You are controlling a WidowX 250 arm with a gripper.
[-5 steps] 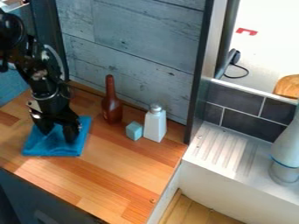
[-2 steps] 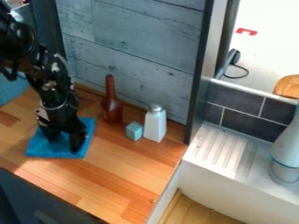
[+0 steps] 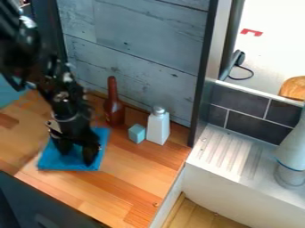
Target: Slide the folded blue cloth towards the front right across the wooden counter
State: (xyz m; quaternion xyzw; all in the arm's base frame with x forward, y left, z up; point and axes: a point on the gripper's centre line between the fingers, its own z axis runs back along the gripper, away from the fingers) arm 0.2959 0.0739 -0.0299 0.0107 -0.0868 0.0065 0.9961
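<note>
The black gripper (image 3: 76, 157) points down on the blue cloth (image 3: 52, 162), at the left of the counter. Its two fingers stand apart, with blue cloth showing between them, and they seem to press on it. The cloth lies flat around and under the fingers, and part of it is hidden behind them. Right of the gripper, farther back, stand a brown bottle (image 3: 113, 109), a small light-blue cube (image 3: 137, 133) and a white shaker with a metal top (image 3: 158, 128). None of these three touches the gripper.
A grey plank wall (image 3: 137, 53) rises behind the wooden counter (image 3: 128, 178). To the right are a metal ribbed ledge (image 3: 229, 153) and a pale bottle-like object (image 3: 292, 156). The counter's front edge runs along the lower left.
Gripper and cloth have shifted together to the right and somewhat toward the front edge. The bottle, cube and shaker have stayed where they were.
</note>
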